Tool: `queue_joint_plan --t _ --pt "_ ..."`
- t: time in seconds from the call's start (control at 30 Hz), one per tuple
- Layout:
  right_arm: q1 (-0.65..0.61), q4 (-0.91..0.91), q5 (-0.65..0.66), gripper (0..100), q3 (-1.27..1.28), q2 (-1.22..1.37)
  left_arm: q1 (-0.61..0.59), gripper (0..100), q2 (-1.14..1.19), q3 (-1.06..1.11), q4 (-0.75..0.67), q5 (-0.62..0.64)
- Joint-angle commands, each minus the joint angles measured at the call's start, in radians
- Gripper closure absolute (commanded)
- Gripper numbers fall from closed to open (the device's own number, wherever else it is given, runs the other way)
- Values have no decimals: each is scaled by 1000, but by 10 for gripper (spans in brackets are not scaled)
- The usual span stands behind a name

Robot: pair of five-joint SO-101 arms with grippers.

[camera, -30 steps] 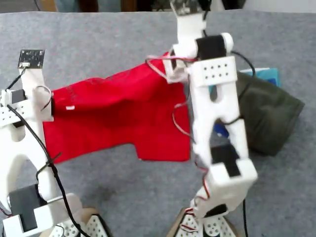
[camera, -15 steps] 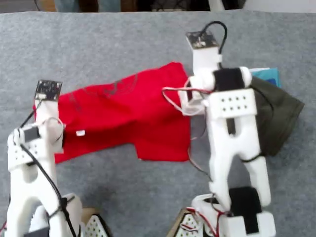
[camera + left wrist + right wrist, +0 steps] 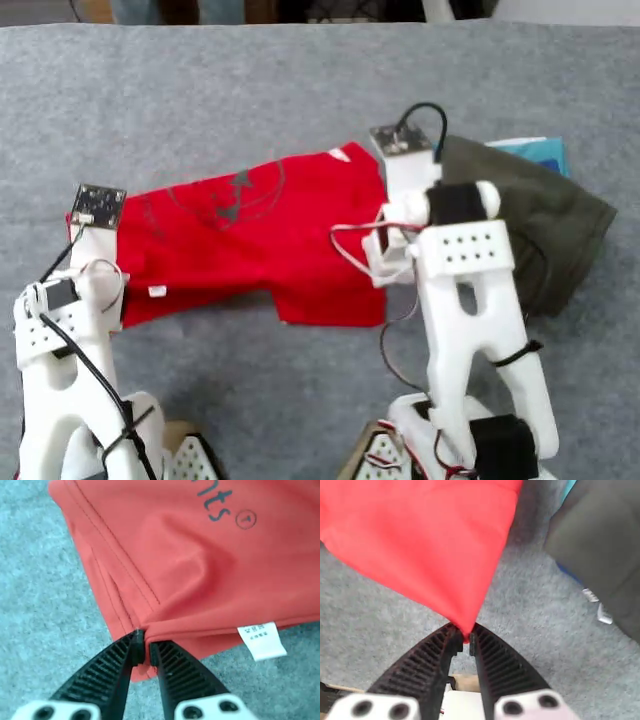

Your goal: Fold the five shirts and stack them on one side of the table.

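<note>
A red shirt [image 3: 250, 235] with a dark print lies spread across the middle of the grey table [image 3: 200, 90]. My left gripper [image 3: 142, 647] is shut on a pinched fold at the shirt's [image 3: 190, 555] left edge, near a white label [image 3: 260, 640]. My right gripper [image 3: 466, 637] is shut on a corner of the red shirt [image 3: 420, 540] at its right side and holds it lifted off the table. A folded dark olive shirt [image 3: 540, 225] lies at the right on top of a blue one [image 3: 540, 150]; the olive shirt [image 3: 600, 545] also appears in the right wrist view.
Both white arms [image 3: 460, 300] rise from bases at the table's near edge. The stack of shirts takes up the right side. Bare grey cloth lies beyond the red shirt and in front of it.
Both arms have drawn back toward the near edge with the red shirt's edges held, and the shirt's far part has unfolded so its print now shows.
</note>
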Motion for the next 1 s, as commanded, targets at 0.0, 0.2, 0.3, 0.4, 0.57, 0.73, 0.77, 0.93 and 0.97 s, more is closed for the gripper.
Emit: queue_joint_plan --t 0.0,0.2,0.3,0.4,0.57,0.73,0.77,0.93,0.97 --pt "-9 -18 6 985 38 -36 2 971 -23 1 -15 -11" --pt "-32 -20 5 985 101 -41 2 971 -23 1 -17 -11" --pt "-32 -48 5 985 143 -41 4 971 -21 24 -20 -18" --pt "-32 -81 5 985 182 -39 -1 971 -21 47 -54 -60" --pt "-34 -103 5 981 213 -36 2 967 -21 67 -80 -66" --pt "-32 -95 25 882 209 -41 2 830 -21 16 40 -83" --pt "-32 -95 25 848 208 -41 2 834 -21 2 60 -86" --pt "-32 -92 25 717 150 -41 -4 834 -21 -124 195 -89" --pt "-32 -84 26 701 128 -41 -2 834 -21 -150 233 -98"
